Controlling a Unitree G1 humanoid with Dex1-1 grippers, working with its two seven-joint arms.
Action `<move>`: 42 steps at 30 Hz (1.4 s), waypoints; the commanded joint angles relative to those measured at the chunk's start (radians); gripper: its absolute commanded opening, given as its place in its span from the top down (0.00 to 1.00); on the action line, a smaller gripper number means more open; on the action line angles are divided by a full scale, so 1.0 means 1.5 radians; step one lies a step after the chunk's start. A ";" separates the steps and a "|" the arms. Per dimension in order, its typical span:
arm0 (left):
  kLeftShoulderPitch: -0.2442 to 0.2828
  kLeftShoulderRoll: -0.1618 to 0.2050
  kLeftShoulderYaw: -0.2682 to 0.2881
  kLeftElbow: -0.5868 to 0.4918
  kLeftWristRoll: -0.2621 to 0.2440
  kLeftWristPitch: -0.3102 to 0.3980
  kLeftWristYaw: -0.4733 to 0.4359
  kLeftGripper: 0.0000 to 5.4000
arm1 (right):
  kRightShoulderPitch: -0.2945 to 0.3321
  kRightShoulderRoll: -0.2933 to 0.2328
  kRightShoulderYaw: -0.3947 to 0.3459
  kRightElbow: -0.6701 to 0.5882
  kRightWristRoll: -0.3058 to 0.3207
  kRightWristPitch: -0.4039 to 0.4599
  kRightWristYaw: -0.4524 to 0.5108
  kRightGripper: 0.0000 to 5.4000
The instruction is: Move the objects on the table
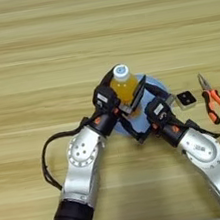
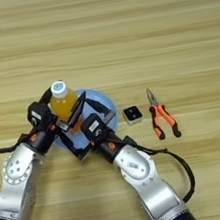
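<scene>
A: Left eye view first. Where is the orange bottle [image 1: 124, 86]?

B: It stands over the blue plate [image 1: 160, 86] on the table [image 1: 46, 51]. The left gripper [image 1: 123, 93] has its jaws tight around it.

A: And the right gripper [image 1: 152, 106]?

B: Just beside it, over the plate. I cannot tell its jaws. The square piece [image 1: 186, 100] and pliers [image 1: 216, 101] lie to the right.

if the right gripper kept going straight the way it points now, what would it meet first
Probably the bottle: the right gripper points up-left over the plate toward it, though depth is unclear.
</scene>
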 commanded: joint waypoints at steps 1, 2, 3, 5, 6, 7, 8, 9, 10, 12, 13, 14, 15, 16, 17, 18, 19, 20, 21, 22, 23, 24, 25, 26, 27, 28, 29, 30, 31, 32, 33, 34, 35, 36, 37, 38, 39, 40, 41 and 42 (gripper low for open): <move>0.002 -0.015 -0.017 -0.027 -0.008 0.002 -0.010 0.36 | -0.009 0.003 -0.004 0.012 0.001 0.003 -0.001 0.00; 0.005 -0.017 -0.021 -0.029 -0.008 0.003 -0.011 0.36 | -0.010 0.004 -0.004 0.014 0.001 0.002 -0.001 0.00; 0.009 -0.020 -0.026 -0.031 -0.008 0.005 -0.013 0.36 | -0.011 0.004 -0.004 0.015 0.001 0.002 -0.001 0.00; 0.013 -0.023 -0.033 -0.033 -0.006 0.006 -0.015 0.36 | -0.011 0.005 -0.004 0.017 0.001 0.002 -0.001 0.00; 0.015 -0.025 -0.035 -0.032 -0.005 0.007 -0.016 0.36 | -0.012 0.005 -0.004 0.018 0.000 0.002 -0.002 0.00; 0.016 -0.025 -0.037 -0.032 -0.005 0.008 -0.017 0.36 | -0.013 0.006 -0.004 0.019 0.000 0.001 -0.002 0.00; 0.017 -0.026 -0.039 -0.031 -0.004 0.008 -0.017 0.36 | -0.013 0.006 -0.005 0.020 0.000 0.001 -0.002 0.00; 0.018 -0.027 -0.040 -0.029 -0.003 0.008 -0.018 0.36 | -0.014 0.007 -0.005 0.020 0.000 0.001 -0.003 0.00; 0.019 -0.027 -0.041 -0.028 -0.003 0.008 -0.019 0.36 | -0.014 0.007 -0.005 0.021 0.000 0.000 -0.003 0.00; 0.020 -0.027 -0.041 -0.027 -0.003 0.008 -0.019 0.36 | -0.015 0.008 -0.006 0.022 0.001 -0.001 -0.003 0.00; 0.019 -0.026 -0.040 -0.025 -0.003 0.008 -0.020 0.36 | -0.015 0.008 -0.006 0.022 0.001 -0.001 -0.003 0.00; 0.017 -0.025 -0.037 -0.023 -0.003 0.007 -0.018 0.36 | -0.015 0.008 -0.006 0.022 0.001 -0.002 -0.003 0.00; 0.016 -0.024 -0.034 -0.020 -0.002 0.007 -0.017 0.36 | -0.015 0.008 -0.006 0.021 0.001 -0.002 -0.003 0.00; 0.014 -0.023 -0.032 -0.018 -0.003 0.007 -0.017 0.36 | -0.016 0.008 -0.006 0.020 0.001 -0.002 -0.003 0.00; 0.013 -0.023 -0.030 -0.016 -0.003 0.007 -0.016 0.36 | -0.015 0.008 -0.006 0.019 0.002 -0.002 -0.002 0.00; 0.012 -0.023 -0.029 -0.016 -0.003 0.007 -0.015 0.36 | -0.015 0.008 -0.006 0.018 0.002 -0.002 -0.002 0.04; 0.012 -0.023 -0.028 -0.016 -0.003 0.007 -0.015 0.36 | -0.015 0.008 -0.006 0.017 0.003 -0.002 -0.002 0.04; 0.012 -0.023 -0.028 -0.015 -0.003 0.007 -0.014 0.36 | -0.015 0.008 -0.006 0.016 0.004 -0.003 -0.001 0.06; 0.012 -0.023 -0.028 -0.015 -0.002 0.007 -0.014 0.36 | -0.015 0.008 -0.007 0.015 0.004 -0.003 -0.001 0.09; 0.012 -0.023 -0.028 -0.015 -0.002 0.008 -0.014 0.36 | -0.015 0.008 -0.007 0.014 0.006 -0.004 0.000 0.10; 0.011 -0.023 -0.028 -0.014 -0.002 0.008 -0.013 0.36 | -0.014 0.008 -0.007 0.013 0.006 -0.004 0.000 0.12; 0.011 -0.024 -0.028 -0.013 -0.002 0.008 -0.014 0.36 | -0.014 0.008 -0.007 0.013 0.006 -0.004 0.000 0.14; 0.011 -0.024 -0.028 -0.012 -0.001 0.007 -0.014 0.36 | -0.014 0.009 -0.007 0.013 0.006 -0.004 0.000 0.16; 0.010 -0.024 -0.028 -0.011 -0.002 0.007 -0.014 0.36 | -0.015 0.009 -0.008 0.014 0.006 -0.004 0.000 0.18; 0.010 -0.024 -0.028 -0.010 -0.002 0.007 -0.014 0.36 | -0.015 0.010 -0.009 0.015 0.006 -0.003 -0.002 0.20; 0.010 -0.024 -0.027 -0.010 -0.002 0.007 -0.014 0.36 | -0.016 0.011 -0.011 0.016 0.008 -0.003 -0.002 0.22; 0.010 -0.024 -0.027 -0.009 -0.002 0.007 -0.015 0.36 | -0.017 0.012 -0.013 0.016 0.009 -0.002 -0.004 0.23; 0.010 -0.024 -0.027 -0.009 -0.002 0.006 -0.015 0.36 | -0.017 0.013 -0.014 0.017 0.009 -0.001 -0.004 0.25; 0.010 -0.024 -0.028 -0.009 -0.002 0.007 -0.015 0.36 | -0.018 0.014 -0.015 0.017 0.009 -0.001 -0.005 0.28; 0.011 -0.024 -0.028 -0.009 -0.002 0.007 -0.016 0.36 | -0.018 0.014 -0.016 0.017 0.009 -0.001 -0.005 0.29; 0.011 -0.024 -0.028 -0.008 -0.001 0.006 -0.016 0.36 | -0.018 0.015 -0.016 0.017 0.009 -0.001 -0.005 0.31; 0.011 -0.024 -0.028 -0.007 -0.002 0.006 -0.016 0.36 | -0.019 0.015 -0.017 0.018 0.009 -0.001 -0.005 0.32; 0.011 -0.024 -0.028 -0.006 -0.001 0.006 -0.016 0.36 | -0.019 0.016 -0.018 0.018 0.008 -0.001 -0.005 0.35; 0.011 -0.024 -0.029 -0.006 -0.001 0.005 -0.016 0.36 | -0.019 0.016 -0.018 0.019 0.009 -0.001 -0.004 0.35; 0.011 -0.025 -0.029 -0.005 -0.001 0.005 -0.016 0.36 | -0.019 0.016 -0.019 0.019 0.009 -0.001 -0.004 0.35; 0.011 -0.025 -0.029 -0.005 -0.001 0.005 -0.016 0.36 | -0.019 0.016 -0.019 0.019 0.009 -0.001 -0.004 0.36; 0.011 -0.025 -0.029 -0.005 -0.001 0.005 -0.016 0.36 | -0.020 0.017 -0.020 0.020 0.010 0.000 -0.004 0.36; 0.011 -0.025 -0.029 -0.005 0.000 0.005 -0.016 0.36 | -0.020 0.017 -0.021 0.020 0.010 0.000 -0.005 0.36; 0.011 -0.025 -0.029 -0.005 0.000 0.005 -0.016 0.36 | -0.020 0.018 -0.021 0.020 0.011 0.000 -0.005 0.36; 0.011 -0.024 -0.029 -0.006 0.000 0.005 -0.016 0.36 | -0.020 0.018 -0.021 0.020 0.011 0.000 -0.005 0.36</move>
